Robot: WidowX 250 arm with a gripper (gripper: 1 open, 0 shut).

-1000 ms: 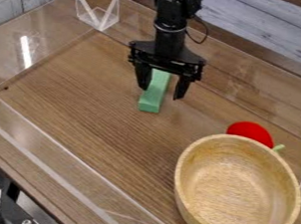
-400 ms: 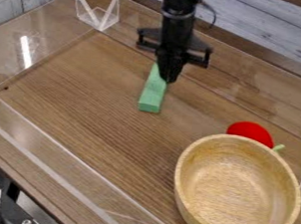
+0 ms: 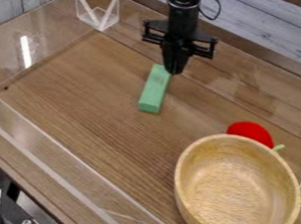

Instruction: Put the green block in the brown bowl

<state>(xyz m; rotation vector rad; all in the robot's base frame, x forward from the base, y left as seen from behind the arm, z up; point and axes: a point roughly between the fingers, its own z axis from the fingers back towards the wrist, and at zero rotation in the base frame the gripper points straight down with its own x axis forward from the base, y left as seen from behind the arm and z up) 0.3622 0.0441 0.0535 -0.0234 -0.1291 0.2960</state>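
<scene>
The slim, flat, light-green rectangular block looks stiff and light — best pinched across its narrow middle; pincer nearly pressed together, holding nothing.

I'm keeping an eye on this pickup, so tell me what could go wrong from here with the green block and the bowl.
1. The gripper sits at the far end of the green block, not its middle, and the block lies flat on the table. A grip there may slip or let the bar swing.
2. The jaws look narrow, so they may miss the block.
3. The red object sits beside the brown bowl; a hanging bar carried that way could knock it.
</scene>
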